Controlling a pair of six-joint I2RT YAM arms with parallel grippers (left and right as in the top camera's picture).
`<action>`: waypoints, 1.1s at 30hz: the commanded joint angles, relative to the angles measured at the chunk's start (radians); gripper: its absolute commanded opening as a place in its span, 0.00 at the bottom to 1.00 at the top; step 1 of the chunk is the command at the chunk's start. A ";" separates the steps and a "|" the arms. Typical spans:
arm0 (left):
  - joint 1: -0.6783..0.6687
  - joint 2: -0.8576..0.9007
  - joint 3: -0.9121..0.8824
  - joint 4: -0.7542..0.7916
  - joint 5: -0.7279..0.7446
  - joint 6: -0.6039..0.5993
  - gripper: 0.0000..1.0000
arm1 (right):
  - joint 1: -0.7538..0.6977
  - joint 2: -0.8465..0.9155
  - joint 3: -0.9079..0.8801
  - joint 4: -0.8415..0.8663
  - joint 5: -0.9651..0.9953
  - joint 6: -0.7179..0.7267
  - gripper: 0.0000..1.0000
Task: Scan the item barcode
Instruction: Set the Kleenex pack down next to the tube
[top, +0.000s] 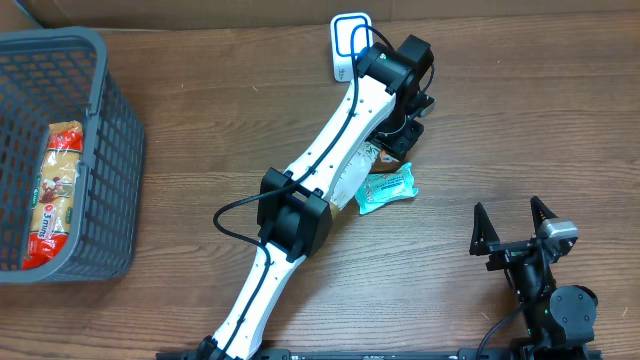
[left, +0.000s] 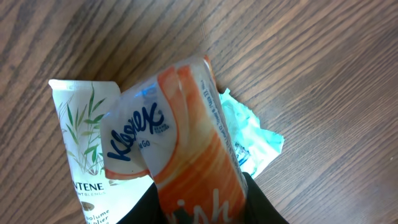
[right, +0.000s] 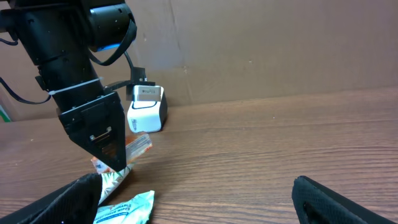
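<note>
Glossy plastic tissue pack (left: 186, 155), matt wood-grain table (left: 323, 74), matt plastic basket (top: 120, 170)

Tissue pack (left: 186, 149), orange and white wrapper: brand "Kleenex" in blue script with "Go" beneath it. Larger white lettering lower down is cut off by the frame. Fine print along one edge is too small to read.
White tube (left: 78, 137), leaf motif: "NTENE", first letters hidden round the tube's edge; below it the partial words "olume" and "plier".
Packet (top: 55, 195) in basket (top: 118, 95): a "3" is legible, the rest blurred.
</note>
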 joint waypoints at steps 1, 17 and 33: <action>-0.009 -0.005 0.014 -0.011 -0.006 0.035 0.20 | -0.006 -0.007 -0.011 0.003 0.002 0.000 1.00; -0.006 0.003 0.063 -0.072 -0.066 0.076 1.00 | -0.005 -0.007 -0.011 0.003 0.002 0.000 1.00; 0.513 -0.508 0.305 -0.091 -0.366 -0.344 1.00 | -0.006 -0.007 -0.011 0.003 0.002 0.000 1.00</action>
